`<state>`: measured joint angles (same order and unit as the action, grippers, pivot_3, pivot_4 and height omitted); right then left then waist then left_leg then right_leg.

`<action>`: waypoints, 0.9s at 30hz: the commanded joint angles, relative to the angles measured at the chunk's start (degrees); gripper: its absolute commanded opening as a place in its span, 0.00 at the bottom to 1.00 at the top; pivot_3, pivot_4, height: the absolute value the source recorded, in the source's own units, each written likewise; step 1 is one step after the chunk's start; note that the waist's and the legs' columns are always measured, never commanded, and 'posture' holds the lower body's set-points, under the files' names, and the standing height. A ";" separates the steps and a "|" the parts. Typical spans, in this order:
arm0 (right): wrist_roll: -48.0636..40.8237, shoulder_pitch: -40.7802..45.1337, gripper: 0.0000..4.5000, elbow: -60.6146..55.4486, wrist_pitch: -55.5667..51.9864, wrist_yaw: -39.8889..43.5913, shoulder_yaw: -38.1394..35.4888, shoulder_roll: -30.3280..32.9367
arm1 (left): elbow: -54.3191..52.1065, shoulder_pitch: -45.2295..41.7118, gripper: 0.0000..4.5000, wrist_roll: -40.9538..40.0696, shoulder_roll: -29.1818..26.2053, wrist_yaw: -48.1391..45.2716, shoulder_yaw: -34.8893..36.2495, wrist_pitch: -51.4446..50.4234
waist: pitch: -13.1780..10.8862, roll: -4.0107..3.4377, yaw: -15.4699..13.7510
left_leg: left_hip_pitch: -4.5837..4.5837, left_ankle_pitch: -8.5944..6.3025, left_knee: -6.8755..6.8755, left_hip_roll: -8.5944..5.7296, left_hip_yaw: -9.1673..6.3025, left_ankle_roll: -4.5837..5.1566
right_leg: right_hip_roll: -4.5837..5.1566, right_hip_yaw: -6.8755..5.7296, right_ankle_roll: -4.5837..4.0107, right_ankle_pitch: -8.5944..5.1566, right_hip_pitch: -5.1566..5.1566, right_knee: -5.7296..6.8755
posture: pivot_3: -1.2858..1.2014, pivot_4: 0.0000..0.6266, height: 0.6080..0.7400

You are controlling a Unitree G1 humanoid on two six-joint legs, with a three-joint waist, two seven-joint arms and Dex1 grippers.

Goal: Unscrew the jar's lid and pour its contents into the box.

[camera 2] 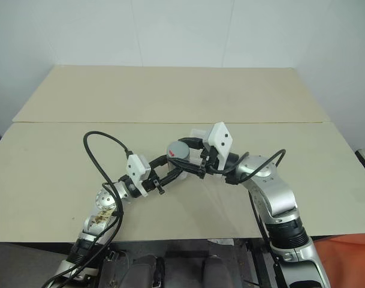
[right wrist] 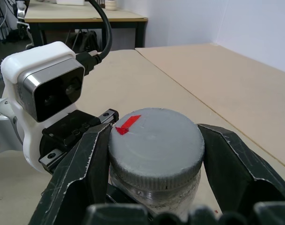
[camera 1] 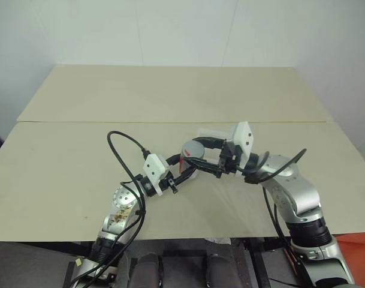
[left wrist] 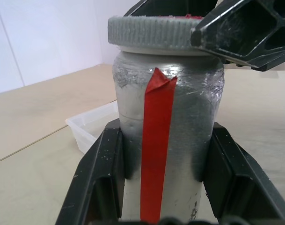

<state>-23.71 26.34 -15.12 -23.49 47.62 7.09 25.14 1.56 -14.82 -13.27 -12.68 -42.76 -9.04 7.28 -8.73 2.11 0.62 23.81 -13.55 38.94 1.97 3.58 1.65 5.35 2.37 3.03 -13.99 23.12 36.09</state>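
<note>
Above the beige table [camera 1: 80, 174], left fingers [left wrist: 105, 183] clamping the jar [left wrist: 165, 140], right fingers [right wrist: 81, 164] clenched round its lid [right wrist: 156, 140].

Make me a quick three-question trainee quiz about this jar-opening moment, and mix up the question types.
1. True or false: the lid is already off the jar.
2. Multiple choice: what do the right gripper's fingers close on? A) the box B) the lid C) the cable
3. Short answer: where does the box sit relative to the jar?

Key:
1. False. The lid still sits on top of the jar.
2. B. The right fingers sit on either side of the lid, while the left gripper clamps the jar's body by its red stripe.
3. On the table just beyond the jar, on its far side from the robot.
</note>
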 commanded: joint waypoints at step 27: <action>-0.47 -1.58 0.62 -0.91 -0.51 -7.51 -12.12 3.11 | -1.11 0.13 0.42 0.51 -0.81 -0.07 0.68 1.04 | 0.00 0.00 -0.73 | 0.01 0.00 0.00 -0.01 0.01 0.00 | 0.03 -0.01 0.00 0.00 -0.01 -0.01 | 0.52 0.24 1.00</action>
<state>-24.93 25.78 -14.95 -24.19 42.86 -0.06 26.79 1.81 -14.61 -12.38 -13.23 -43.20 -9.05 7.55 -8.73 2.11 -0.11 23.83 -13.55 38.95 1.94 3.59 1.65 5.40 2.34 3.03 -13.99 23.10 36.06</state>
